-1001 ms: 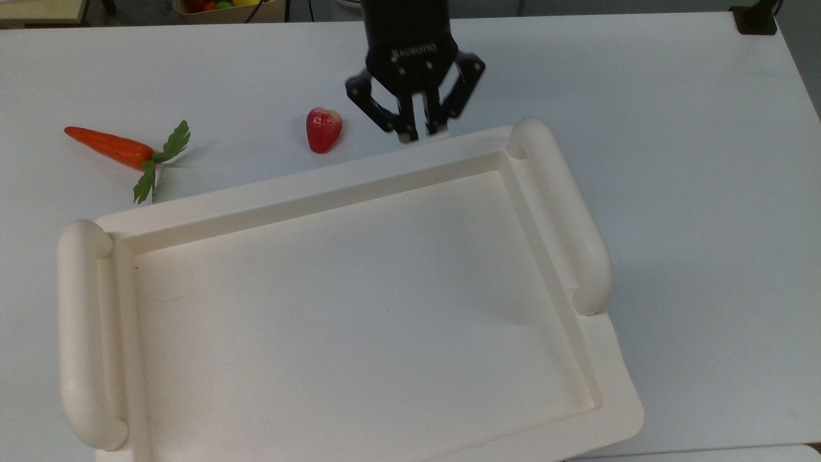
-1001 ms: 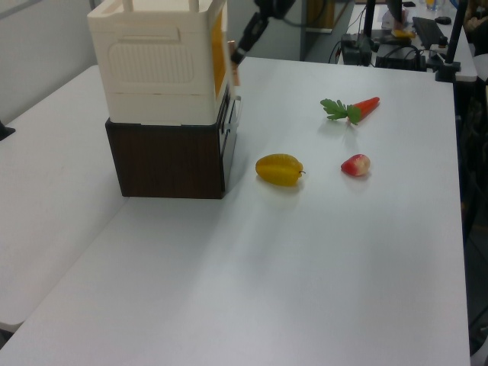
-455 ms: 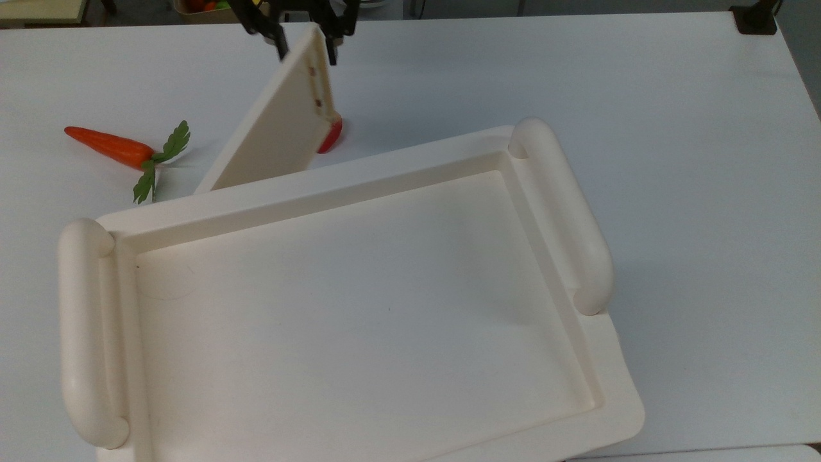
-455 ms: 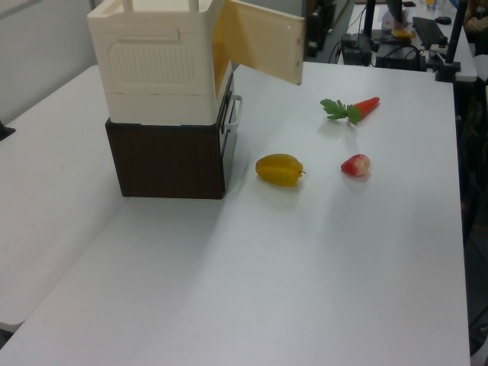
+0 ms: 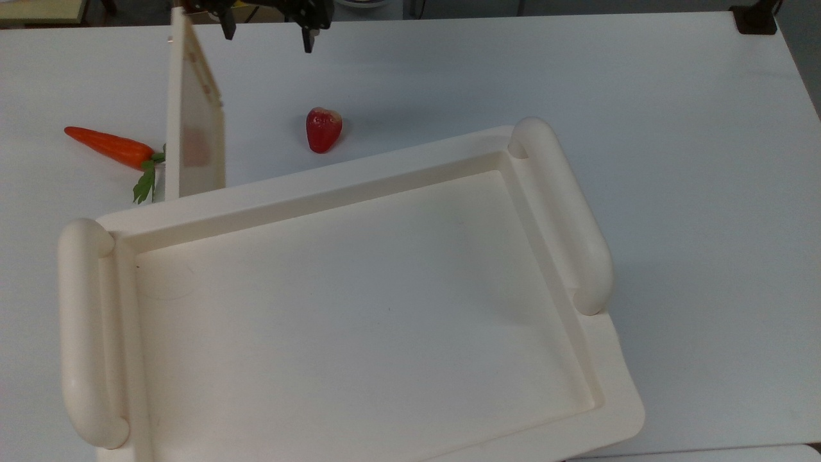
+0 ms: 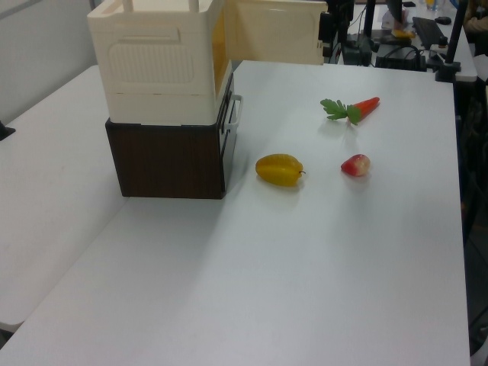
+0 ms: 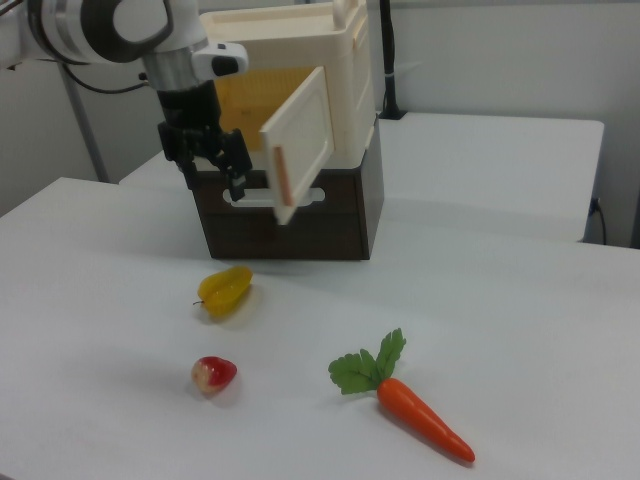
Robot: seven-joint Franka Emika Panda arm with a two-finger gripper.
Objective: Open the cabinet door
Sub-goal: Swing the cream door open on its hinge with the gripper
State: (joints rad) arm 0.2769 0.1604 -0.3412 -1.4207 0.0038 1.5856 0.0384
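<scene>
Swung further round since half a second ago, the cabinet door [image 7: 303,142] now stands wide open, and the gripper [image 7: 218,160] has let go of it and drawn clear.

The white table [image 6: 320,259] carries everything. On it sits a dark brown box [image 6: 168,158] with the cream cabinet [image 6: 156,61] stacked on top; the cabinet's recessed tray-like top [image 5: 359,301] with two rounded rails takes up most of the top view. The door hangs from the cabinet's front, projecting out edge-on in the top view [image 5: 192,109] and reaching toward the left view's right [image 6: 274,30]; the opening behind it shows an orange-yellow interior [image 7: 250,95].

The Panda arm [image 7: 110,25] reaches in from the right view's left. Its fingers [image 5: 228,29] are spread apart and grasp nothing, hanging near the door's free edge without touching it.

A carrot [image 7: 405,405] with green leaves lies well apart from the cabinet, a yellow starfruit [image 6: 280,169] lies near the brown box, and a small red strawberry-like fruit [image 5: 322,129] rests apart from both.
</scene>
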